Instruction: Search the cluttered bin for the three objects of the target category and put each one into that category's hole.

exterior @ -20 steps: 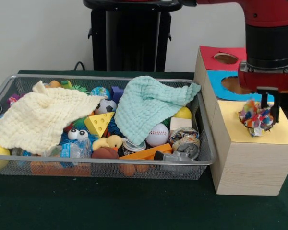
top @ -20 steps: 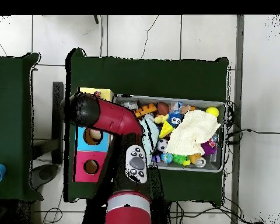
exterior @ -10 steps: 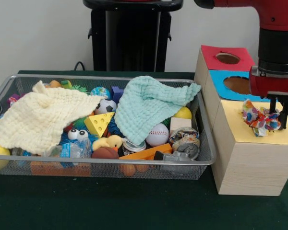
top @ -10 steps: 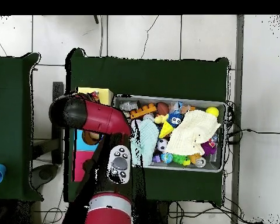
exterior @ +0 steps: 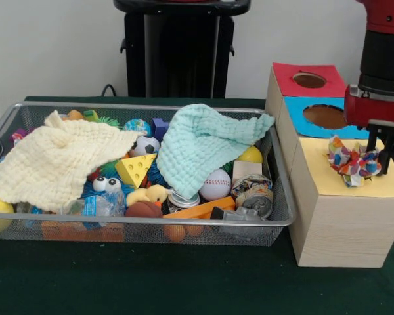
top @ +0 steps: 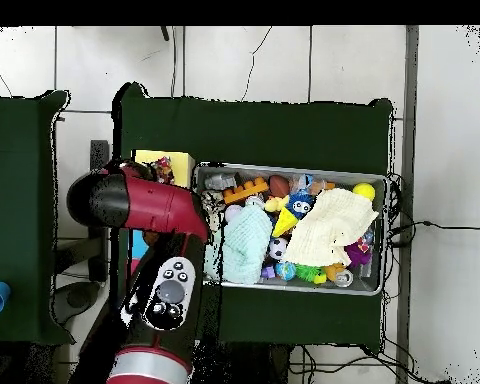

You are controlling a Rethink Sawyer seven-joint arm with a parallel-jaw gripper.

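A crumpled multicoloured cloth (exterior: 351,162) lies on the yellow top (exterior: 328,184) of the wooden sorting box. My gripper (exterior: 381,164) hangs right beside the cloth's right edge, open, with one black finger (exterior: 385,152) showing against it. In the wire bin (exterior: 144,223), a cream cloth (exterior: 52,161) covers the left side and a mint-green cloth (exterior: 203,144) drapes over the right. From overhead, my red arm (top: 149,200) covers the gripper; only the box's yellow end (top: 176,158) and the bin (top: 304,170) show.
The box also has a blue section (exterior: 325,116) and a red section (exterior: 308,79), each with a round hole. The bin holds a cheese wedge (exterior: 134,169), a baseball (exterior: 216,184), a soccer ball (exterior: 144,146), cans (exterior: 253,193) and other toys.
The cloth was on the yellow top a second ago; now it still rests crumpled there. My gripper has shifted right and sunk slightly, and overhead the arm has swung away from the bin.
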